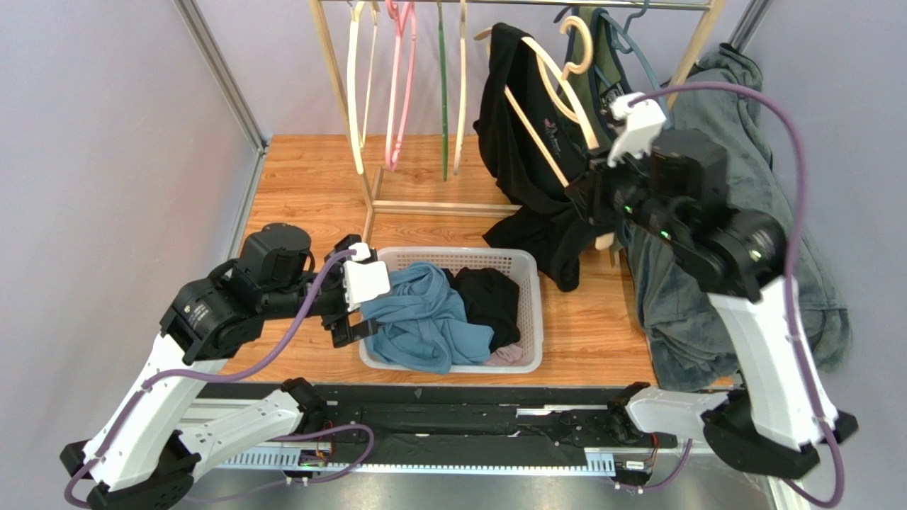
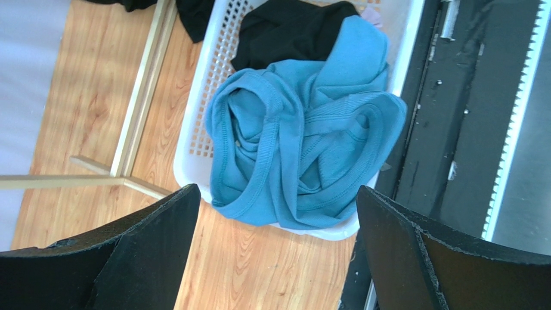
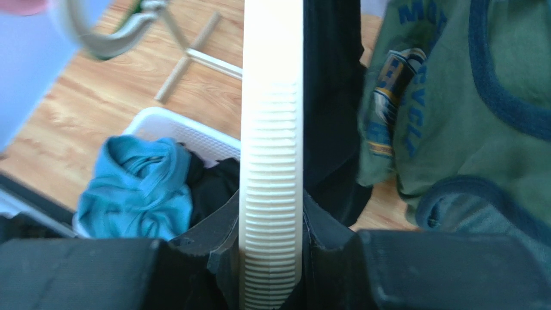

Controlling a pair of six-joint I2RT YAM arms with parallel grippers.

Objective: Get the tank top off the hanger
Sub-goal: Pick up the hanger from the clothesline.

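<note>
A black tank top hangs on a cream hanger at the clothes rack; one hanger arm lies bare over the cloth and the hem droops to the table. My right gripper is shut on the ribbed end of the hanger arm, which stands upright between the jaws in the right wrist view, with the black cloth just behind it. My left gripper is open and empty at the basket's left end, above a blue top; its jaws stand wide apart.
A white basket holds the blue top and a black garment. Empty hangers hang on the wooden rack at the left. A green printed top hangs and grey-green clothes lie at the right.
</note>
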